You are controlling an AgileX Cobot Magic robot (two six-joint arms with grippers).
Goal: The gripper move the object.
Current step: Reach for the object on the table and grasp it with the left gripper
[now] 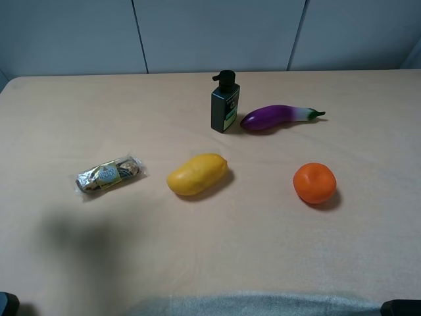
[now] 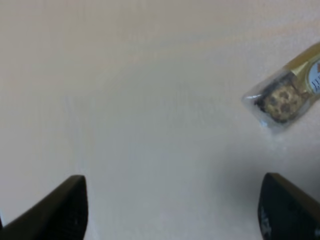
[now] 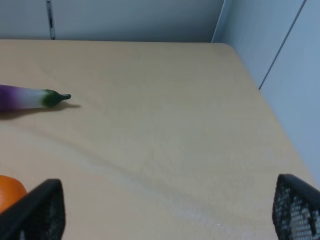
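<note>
The object, a clear packet of gold-foil chocolates [image 1: 109,174], lies flat on the beige table at the left. One end of this packet [image 2: 287,92] shows in the left wrist view, ahead of the fingers and off to one side. My left gripper [image 2: 172,207] hangs above bare table, open, with nothing between its dark fingertips [image 2: 67,205]. My right gripper [image 3: 170,207] is open too, over the table's right part, and holds nothing. In the exterior high view both grippers are out of the picture.
A yellow oval fruit [image 1: 197,174] lies right of the packet. An orange [image 1: 314,182] sits further right. A dark pump bottle [image 1: 225,104] and a purple eggplant [image 1: 279,117] stand at the back. The table's right edge [image 3: 260,100] runs along a grey wall.
</note>
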